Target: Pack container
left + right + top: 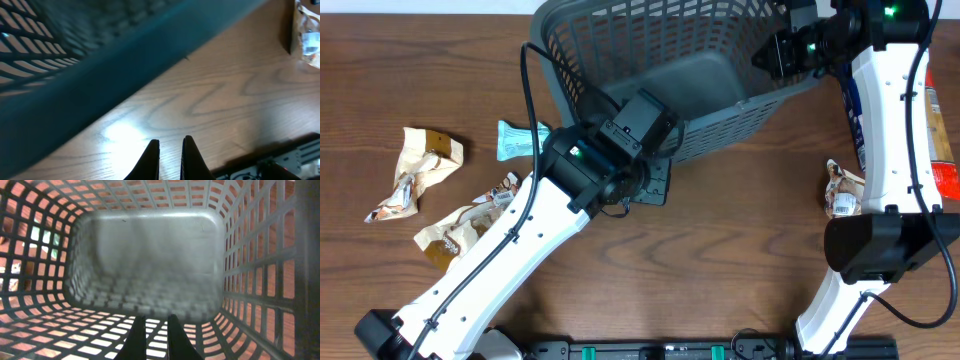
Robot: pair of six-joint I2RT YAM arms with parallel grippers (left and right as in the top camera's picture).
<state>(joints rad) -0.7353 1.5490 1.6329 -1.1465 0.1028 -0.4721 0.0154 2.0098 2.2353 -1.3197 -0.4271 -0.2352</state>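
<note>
The container (620, 45) is found at the far side of the table (720, 250), about in the middle. It stands upright, so that its grey floor is turned partly toward the camera above. Nothing is seen inside it. In the right wrist view only the bare floor and the slotted walls are shown.

The right gripper (156, 322) is held at the container's right rim and is pointed into it. Its fingers are pressed together and nothing is pinched. It is probably placed there so that the container can be pushed or steadied, not so that something can be dropped in.

The left gripper (170, 147) is held just beside the container's near wall, well above the table. Its fingers are pressed almost together too, with nothing between them. The thick rim is seen blurred across the top left of its view. It may be put there to stop the container from sliding, but whether the wall is touched cannot be told.

The snack packets are all out on the table. A teal packet (520, 140) lies near the container's left corner, two crumpled packets (415, 170) (470, 222) lie further left, and one more packet (840, 190) lies beside the right arm. So the packing is judged as not begun.
</note>
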